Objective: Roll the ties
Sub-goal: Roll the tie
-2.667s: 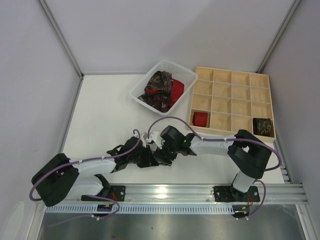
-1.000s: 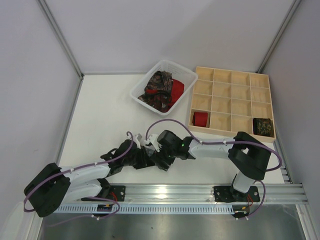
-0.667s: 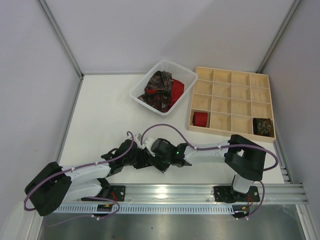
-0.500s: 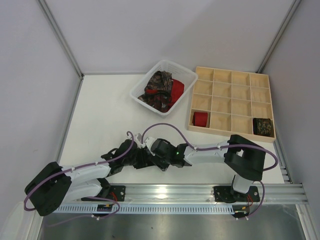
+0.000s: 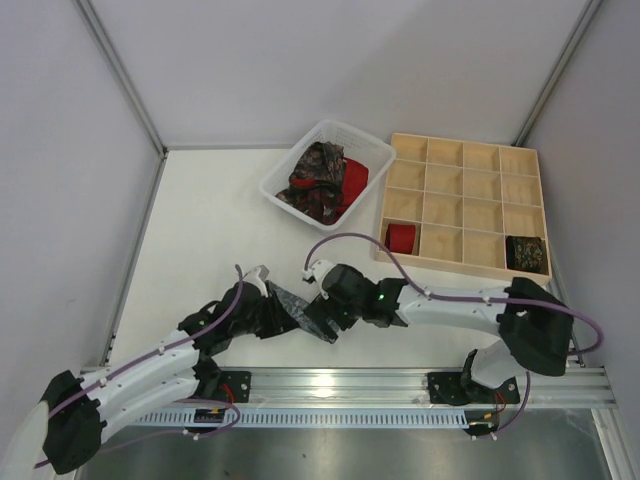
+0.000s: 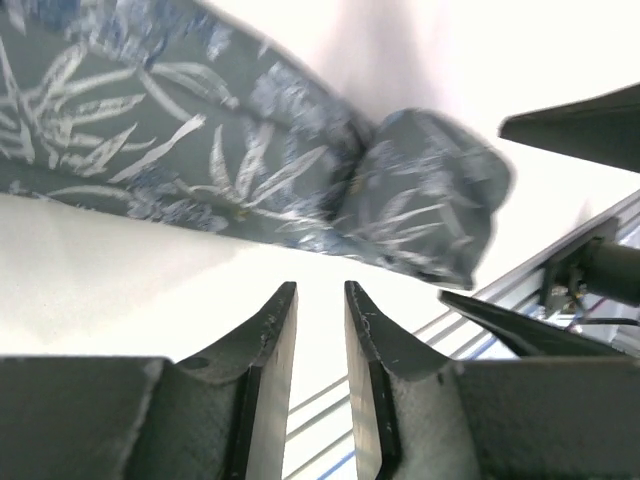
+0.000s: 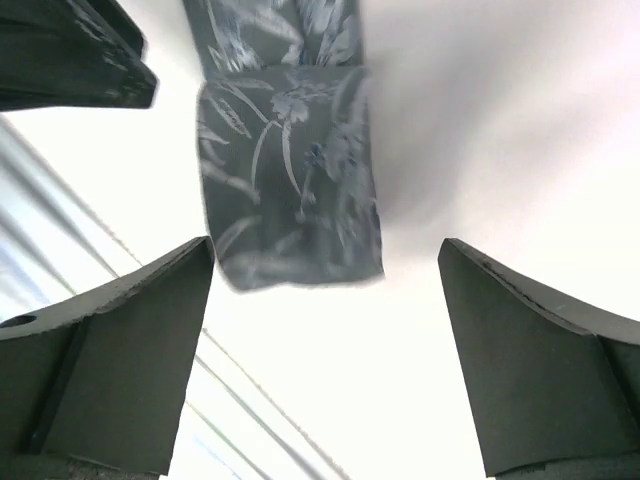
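A grey tie (image 6: pixel 250 190) with a pale leaf pattern lies on the white table, its end folded over into a thick lump (image 6: pixel 430 200). In the top view this tie (image 5: pixel 290 303) sits between the two grippers near the front edge. My left gripper (image 6: pixel 320 288) hovers just short of the strip, jaws a narrow gap apart with nothing between them. My right gripper (image 7: pixel 325 245) stands wide open, the folded end (image 7: pixel 290 180) just ahead of its fingertips and not gripped. A red roll (image 5: pixel 400 237) and a dark roll (image 5: pixel 525 252) sit in separate tray cells.
A white plastic basket (image 5: pixel 372 152) at the back holds loose dark paisley and red ties (image 5: pixel 322 180). The wooden grid tray (image 5: pixel 465 200) lies at the back right. The metal rail (image 5: pixel 350 385) runs along the near edge, close in front of both grippers.
The right gripper has opened wide and risen a little. The left arm has pulled back to the left. The grey tie now shows on the table between them.
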You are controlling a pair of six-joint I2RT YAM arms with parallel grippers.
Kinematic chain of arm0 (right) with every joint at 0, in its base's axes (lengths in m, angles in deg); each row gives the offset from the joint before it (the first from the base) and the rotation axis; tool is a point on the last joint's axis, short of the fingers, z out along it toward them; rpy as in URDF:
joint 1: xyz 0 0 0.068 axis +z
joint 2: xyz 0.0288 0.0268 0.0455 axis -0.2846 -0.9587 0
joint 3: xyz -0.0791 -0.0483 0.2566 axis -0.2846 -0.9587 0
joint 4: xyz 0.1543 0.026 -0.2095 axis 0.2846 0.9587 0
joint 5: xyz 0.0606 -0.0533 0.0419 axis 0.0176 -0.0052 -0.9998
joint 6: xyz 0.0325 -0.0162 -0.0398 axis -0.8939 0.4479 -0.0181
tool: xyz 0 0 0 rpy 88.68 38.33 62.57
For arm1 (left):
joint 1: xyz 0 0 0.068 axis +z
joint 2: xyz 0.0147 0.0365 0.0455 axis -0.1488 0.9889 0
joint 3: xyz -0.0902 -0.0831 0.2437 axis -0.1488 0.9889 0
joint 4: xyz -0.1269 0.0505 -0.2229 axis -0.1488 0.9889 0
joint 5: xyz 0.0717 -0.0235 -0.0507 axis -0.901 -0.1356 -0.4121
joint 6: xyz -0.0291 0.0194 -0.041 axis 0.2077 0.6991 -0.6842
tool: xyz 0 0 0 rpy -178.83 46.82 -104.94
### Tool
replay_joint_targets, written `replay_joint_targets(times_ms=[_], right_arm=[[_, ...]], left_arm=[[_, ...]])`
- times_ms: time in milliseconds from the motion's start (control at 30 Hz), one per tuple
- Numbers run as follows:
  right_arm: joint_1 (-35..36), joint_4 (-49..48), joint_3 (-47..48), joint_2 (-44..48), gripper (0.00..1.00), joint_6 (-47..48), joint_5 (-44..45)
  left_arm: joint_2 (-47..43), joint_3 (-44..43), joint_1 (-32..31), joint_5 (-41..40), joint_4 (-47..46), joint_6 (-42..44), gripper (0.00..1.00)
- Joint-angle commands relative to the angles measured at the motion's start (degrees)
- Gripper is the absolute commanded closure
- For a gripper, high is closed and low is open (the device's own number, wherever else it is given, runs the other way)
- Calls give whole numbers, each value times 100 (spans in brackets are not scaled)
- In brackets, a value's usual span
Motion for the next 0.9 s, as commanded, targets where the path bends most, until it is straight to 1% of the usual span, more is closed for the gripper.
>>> replay_joint_targets(times_ms=[0,33,67,100,133,167,200,233,267,300,367,400,433,500,533,600,667,767,867], right_arm=[[-179,483,326,770,0,-646,-158],[-232,571,335,893,0,-804,-166],[-276,650,327,1216,0,-1136,-279],[-381,668,275,1350,0,-1349,-289],[-451,712,239,1508,0,-1594,-289],[-539,877,187,1675,0,-2319,-298],[-853,966,73,1738,0,-2648,-533],[-987,1063,-59,1773,0,-3017,-666],[-1119,1046,-225,1887,0,-3647,-954],[-1285,959,-671,1949,0,-4010,-1096],[-1374,250,-1191,2263,1,-4652,-1457],[-1366,-606,-1855,2361,2,-5343,-1632],[-1366,-1041,-2149,2467,2,-5663,-1695],[-1375,-1928,-2721,2634,7,-6392,-1748],[-1357,-2586,-3097,2661,9,-6544,-1696],[-1296,-2986,-3224,2635,11,-6598,-1556],[-1234,-3005,-3189,2539,10,-6475,-1318],[-1217,-3505,-3207,2144,10,-6633,-1397],[-1033,-3506,-2988,1660,9,-6686,-1344]], left_arm=[[-174,-539,117,-198,463,258,69],[-86,-731,126,-146,436,311,70],[71,-846,126,20,375,363,70],[438,-978,126,135,322,503,72],[677,-1266,126,215,252,583,75],[871,-1409,126,302,208,662,78],[1195,-1541,126,495,138,811,80],[1320,-1733,126,566,-2,882,81],[1434,-1822,126,663,-38,935,81],[1696,-1919,126,751,-82,1057,82],[1961,-2156,126,918,-135,1163,82],[2206,-2235,126,1092,-196,1251,83],[2339,-2262,126,1164,-223,1278,84],[2524,-2333,126,1261,-215,1348,84],[2673,-2324,126,1287,-232,1366,84],[2788,-2315,117,1314,-267,1401,84],[2973,-2315,126,1253,-329,1436,84],[3131,-2307,134,1252,-381,1463,85],[3166,-2228,134,1086,-425,1454,85]])
